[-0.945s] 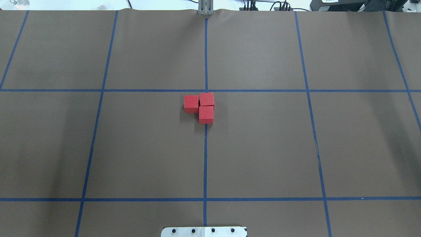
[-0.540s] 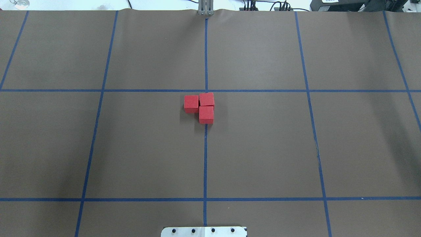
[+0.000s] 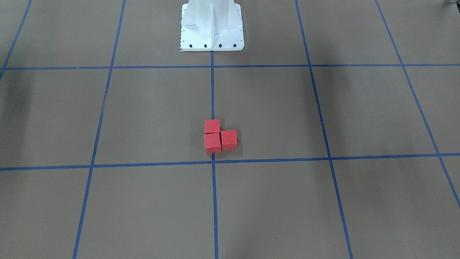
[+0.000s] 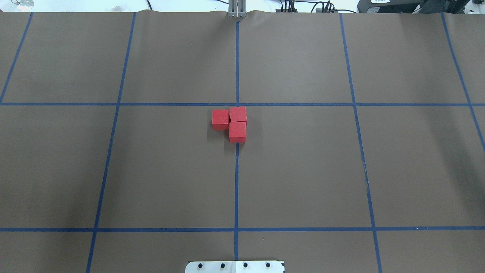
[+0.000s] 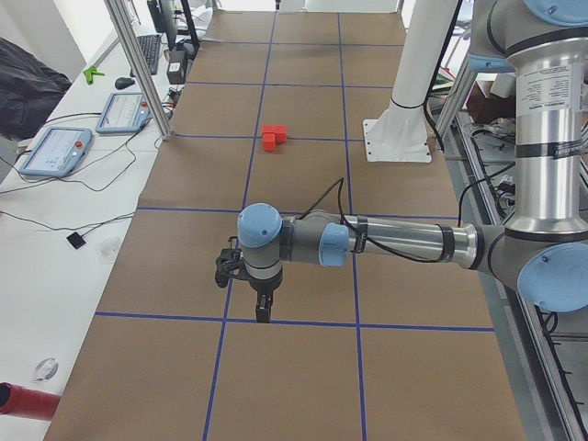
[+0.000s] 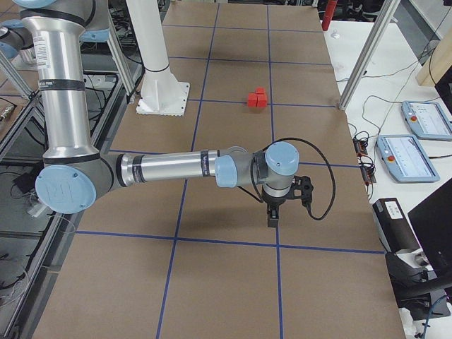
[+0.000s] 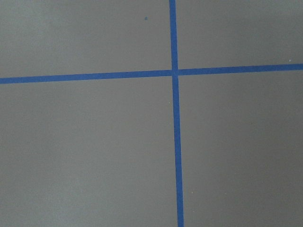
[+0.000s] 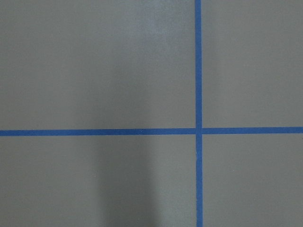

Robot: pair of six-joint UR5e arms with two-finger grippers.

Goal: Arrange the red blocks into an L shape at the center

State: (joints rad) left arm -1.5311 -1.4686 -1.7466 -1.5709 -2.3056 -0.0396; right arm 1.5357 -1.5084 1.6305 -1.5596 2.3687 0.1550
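Three red blocks lie touching in an L shape: one (image 4: 220, 118) on the left, one (image 4: 238, 113) at the corner and one (image 4: 237, 131) nearer the robot. They sit just on the robot's side of the center crossing (image 4: 237, 104) of blue tape. They also show in the front-facing view (image 3: 212, 142), the left view (image 5: 274, 137) and the right view (image 6: 257, 98). My left gripper (image 5: 263, 312) and right gripper (image 6: 272, 219) hang over the table's ends, far from the blocks. I cannot tell whether either is open or shut.
The white robot base plate (image 4: 235, 267) is at the near edge and its pedestal (image 3: 212, 25) shows in the front-facing view. Both wrist views show only brown surface and blue tape crossings. Aluminium posts (image 5: 138, 64) and tablets (image 6: 413, 155) stand beside the table.
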